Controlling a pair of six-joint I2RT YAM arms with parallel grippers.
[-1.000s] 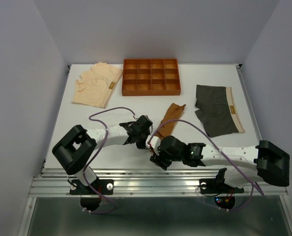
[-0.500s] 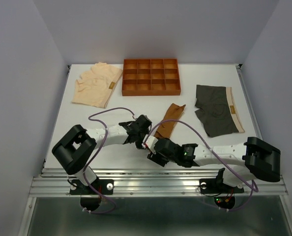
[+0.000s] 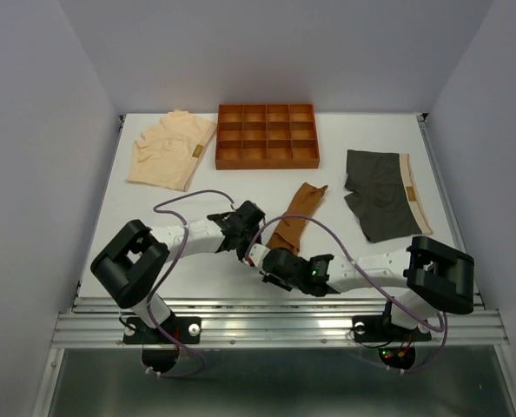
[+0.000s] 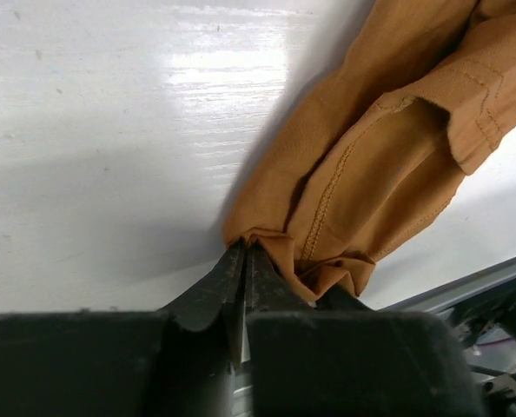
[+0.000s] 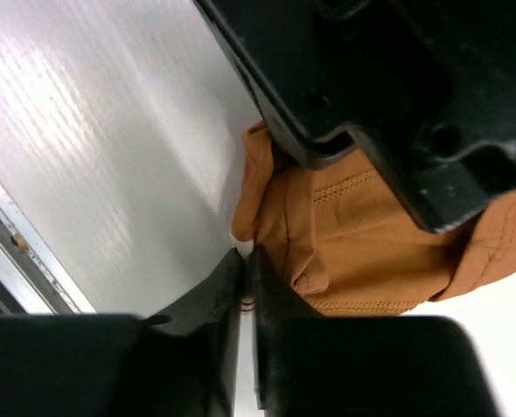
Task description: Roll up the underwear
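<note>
The rust-brown underwear [image 3: 298, 211] lies as a narrow folded strip at the table's middle, running toward the near edge. My left gripper [image 3: 253, 234] is shut on the strip's near end; in the left wrist view its jaws [image 4: 243, 248] pinch bunched rust-brown fabric [image 4: 371, 156]. My right gripper [image 3: 268, 262] is just in front of it, shut on the same end. Its jaws [image 5: 247, 254] nip the fabric's [image 5: 353, 243] pale-edged corner. The dark grey underwear [image 3: 380, 201] lies flat at the right. The pale peach underwear [image 3: 169, 149] lies at the back left.
An orange-brown compartment tray [image 3: 267, 163] stands at the back centre. The left gripper's black body [image 5: 371, 87] hangs close over my right gripper. The table's metal front rail [image 3: 275, 306] runs just in front of both grippers.
My right arm has lowered at the near end of the rust-brown underwear, and its jaws have closed there. The left gripper has stayed shut on the fabric, almost in place.
</note>
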